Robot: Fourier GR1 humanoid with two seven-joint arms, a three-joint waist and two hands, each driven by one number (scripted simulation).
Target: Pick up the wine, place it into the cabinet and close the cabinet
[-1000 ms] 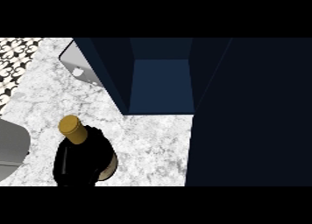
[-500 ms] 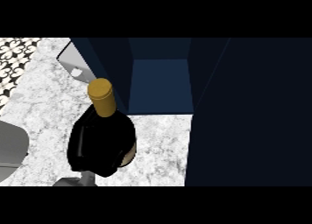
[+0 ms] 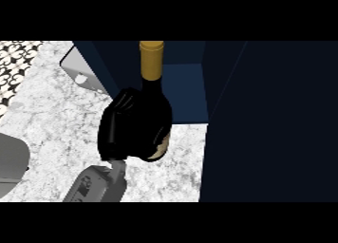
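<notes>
Grey forearm point(image 3: 95, 186) low over marble counter point(image 3: 52, 118). Left hand point(image 3: 117, 130) curled around wine bottle point(image 3: 152, 114), gold neck tipped into open cabinet point(image 3: 182, 90). Risk: clipping cabinet edge, slipping sideways. Right hand unseen.

I saw a white-grey marble counter top point(image 3: 52, 118) under everything. A black-and-white patterned tile floor point(image 3: 11, 66) ran along its upper left, and a pale grey rounded object point(image 3: 5, 161) sat at the left edge.
</notes>
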